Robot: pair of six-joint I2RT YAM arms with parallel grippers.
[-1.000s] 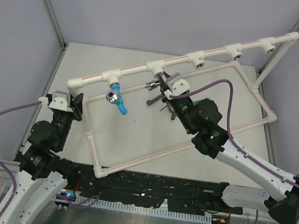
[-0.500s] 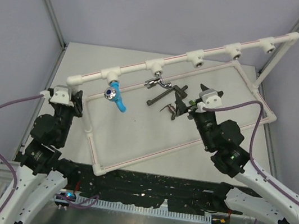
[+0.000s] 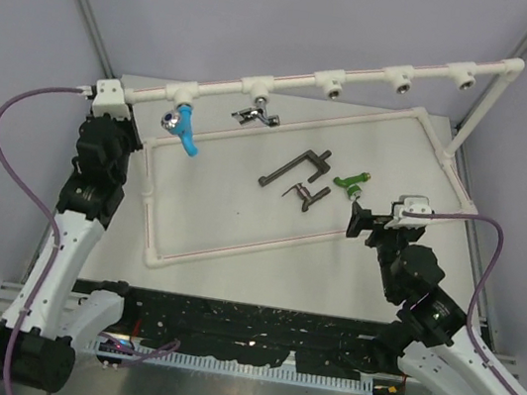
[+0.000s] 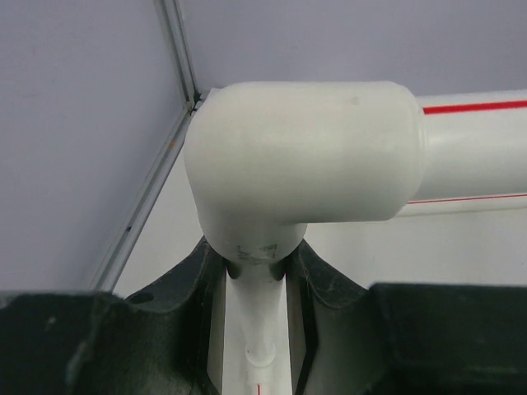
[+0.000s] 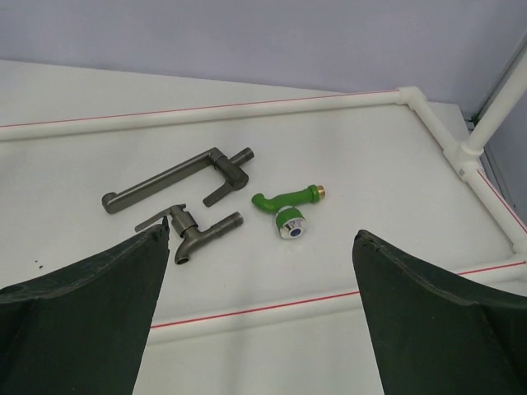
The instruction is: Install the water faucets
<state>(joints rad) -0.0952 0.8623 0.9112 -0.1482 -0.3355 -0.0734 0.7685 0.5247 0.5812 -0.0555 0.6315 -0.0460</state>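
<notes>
While left fingers (image 4: 329, 300) pinch the white pipe frame (image 4: 296, 164) below its elbow, right fingers (image 5: 82, 321) spread wide, green faucet (image 5: 284, 202) and dark faucets (image 5: 177, 177) ahead

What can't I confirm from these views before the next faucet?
Top view: how deep the chrome faucet and blue faucet sit in the sockets of the pipe frame; joints too small.
Left wrist view: the elbow above the left tool fills the picture, hiding every faucet.
Right wrist view: past the open right tool only the green faucet, long dark faucet and short dark faucet show; others out of frame.
</notes>
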